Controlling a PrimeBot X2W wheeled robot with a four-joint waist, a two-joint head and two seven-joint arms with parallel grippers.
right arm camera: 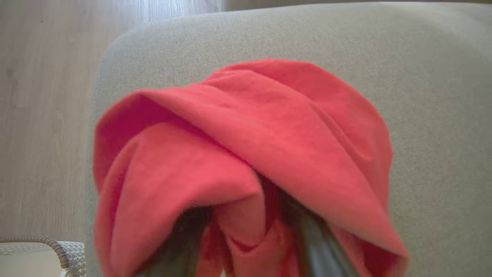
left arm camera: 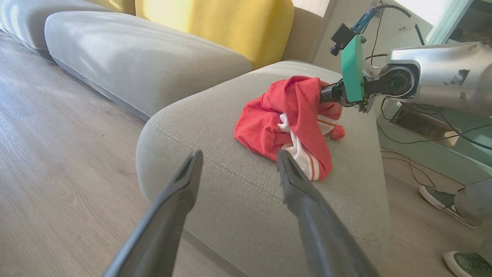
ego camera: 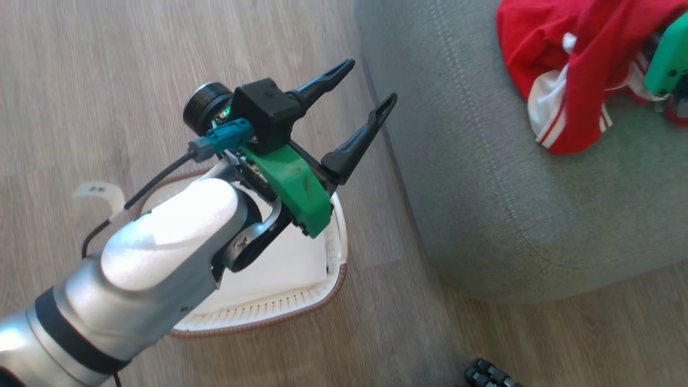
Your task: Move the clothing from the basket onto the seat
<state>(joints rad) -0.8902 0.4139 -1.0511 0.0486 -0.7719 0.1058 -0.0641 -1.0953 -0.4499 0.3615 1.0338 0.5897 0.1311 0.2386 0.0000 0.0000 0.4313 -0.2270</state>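
The clothing (ego camera: 570, 80) lies heaped on top of the seat (ego camera: 484, 188). Left of the seat, on the floor, stands the basket (ego camera: 301, 314). The left gripper (ego camera: 371, 80) hovers beside the seat's edge, fingers spread, holding nothing. Over the seat, the right gripper (right arm camera: 246, 231) has its fingers parted, with red fabric draped across them. Risk: on withdrawal the cloth may snag a finger and be dragged off the seat. Count: one garment, one basket, one seat, two grippers.
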